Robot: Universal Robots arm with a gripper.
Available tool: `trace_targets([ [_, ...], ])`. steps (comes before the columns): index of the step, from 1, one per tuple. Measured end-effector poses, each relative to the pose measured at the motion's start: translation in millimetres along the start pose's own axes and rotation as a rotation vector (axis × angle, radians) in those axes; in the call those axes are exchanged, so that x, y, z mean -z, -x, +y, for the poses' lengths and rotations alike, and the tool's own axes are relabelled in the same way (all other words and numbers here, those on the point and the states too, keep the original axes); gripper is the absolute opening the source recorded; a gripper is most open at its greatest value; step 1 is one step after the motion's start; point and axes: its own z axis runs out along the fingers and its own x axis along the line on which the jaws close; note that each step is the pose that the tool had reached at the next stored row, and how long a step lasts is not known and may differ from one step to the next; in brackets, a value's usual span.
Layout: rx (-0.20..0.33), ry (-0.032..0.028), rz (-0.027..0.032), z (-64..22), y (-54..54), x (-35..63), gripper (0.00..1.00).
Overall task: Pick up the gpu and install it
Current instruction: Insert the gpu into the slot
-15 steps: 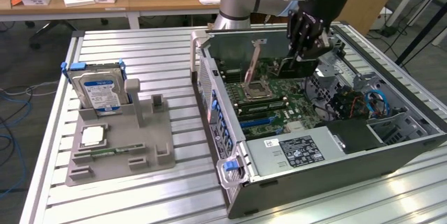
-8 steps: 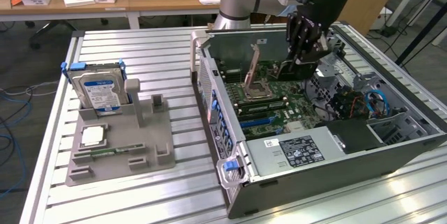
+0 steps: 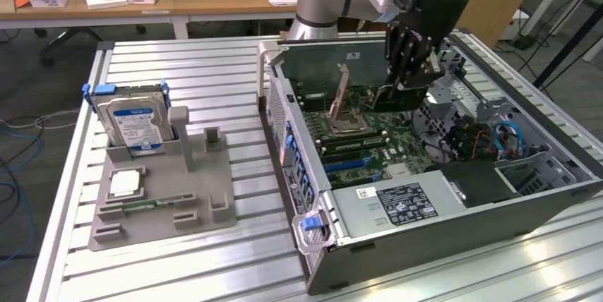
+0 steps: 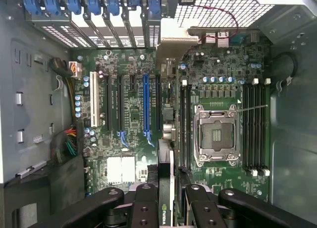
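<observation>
The slotted aluminium table [image 3: 188,62] carries an open grey steel computer case [image 3: 452,245] laid on its side, with the green motherboard [image 4: 129,79] exposed. On the exterior view's left of the case sits a grey moulded holder [image 3: 160,214]. The black gripper [image 3: 413,76] hangs over the case, clenched on the gpu [image 3: 330,63]. The gpu is a thin, flat, dark-green card held on edge above the board. Its edge shows an NVIDIA logo in the wrist view. In the holder stands 1 silver hard drive [image 3: 137,122]; its blue label is unreadable. The board carries 1 square metal CPU socket [image 4: 216,136], 1 blue slot [image 4: 145,104] and 1 white slot [image 4: 93,106].
</observation>
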Motion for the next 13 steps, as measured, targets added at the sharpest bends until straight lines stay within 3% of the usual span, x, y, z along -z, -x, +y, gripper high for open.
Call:
trace_targets([
  [13, 0.000, -0.0003, 0.0002, -0.3, -0.3, -8.4, 0.26],
])
